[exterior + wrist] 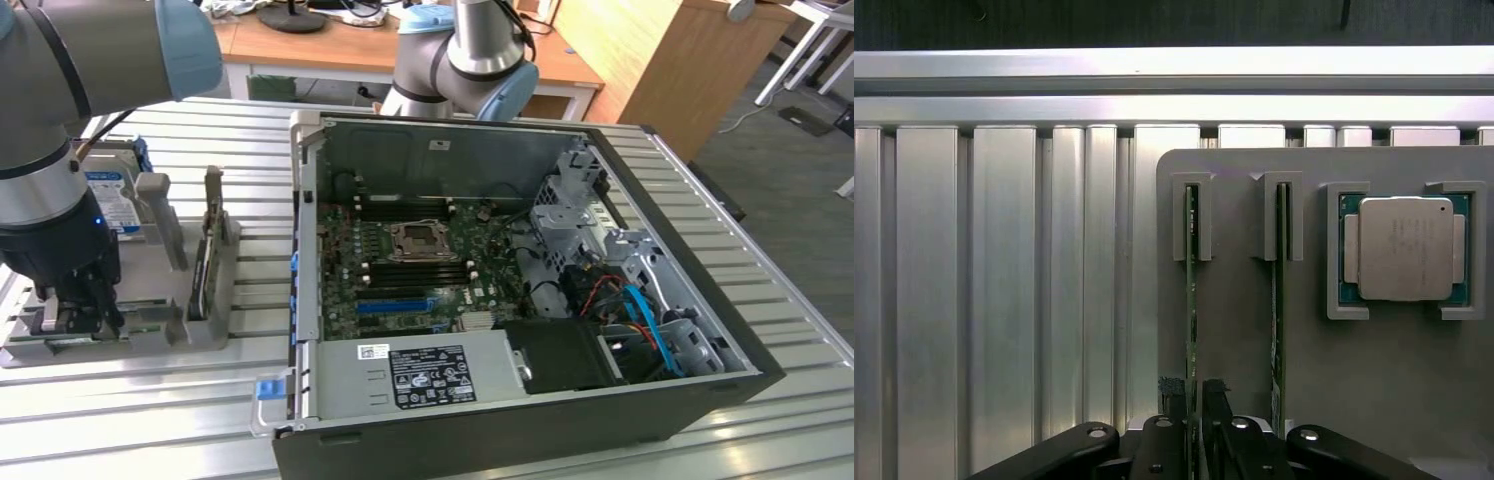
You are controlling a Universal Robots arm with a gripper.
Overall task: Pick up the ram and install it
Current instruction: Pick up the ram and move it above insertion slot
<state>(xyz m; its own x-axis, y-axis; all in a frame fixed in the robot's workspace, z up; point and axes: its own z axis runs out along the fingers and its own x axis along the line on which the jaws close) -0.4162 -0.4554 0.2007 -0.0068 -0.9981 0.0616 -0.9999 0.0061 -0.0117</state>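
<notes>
The ram [1192, 300] is stood on edge in a grey holder [1239, 330]. Its far end is kept in a slotted post, and the stick runs straight in beneath the gripper [1193, 395], which is set astride it. Whether the gripper is clenched on the ram or merely placed round it cannot be told.

A second stick [1279, 300] is stood parallel, just beside the gripper, in a post of its own. A processor [1405, 248] is seated beyond that stick, well clear of the tool. The holder is laid on a slatted table [1004, 300]. In the exterior view the gripper is seen low over the holder, well apart from the open case [534, 420], in which the motherboard [400, 270] is exposed.

The ram is judged to be light, thin and stiff, so little clamping force should be needed. It is also judged to be fragile, since the chips and fine traces could be cracked by a hard squeeze or a twist. The flat faces are taken to be smooth, so some slip may be expected under a weak grip.

It is best held by both flat faces, close to the upper long edge and about midway along, so that it is not tipped. The contact edge is best left untouched. Because the stick is guided by its slotted post, a skewed pull is judged likely to bind or flex it.
</notes>
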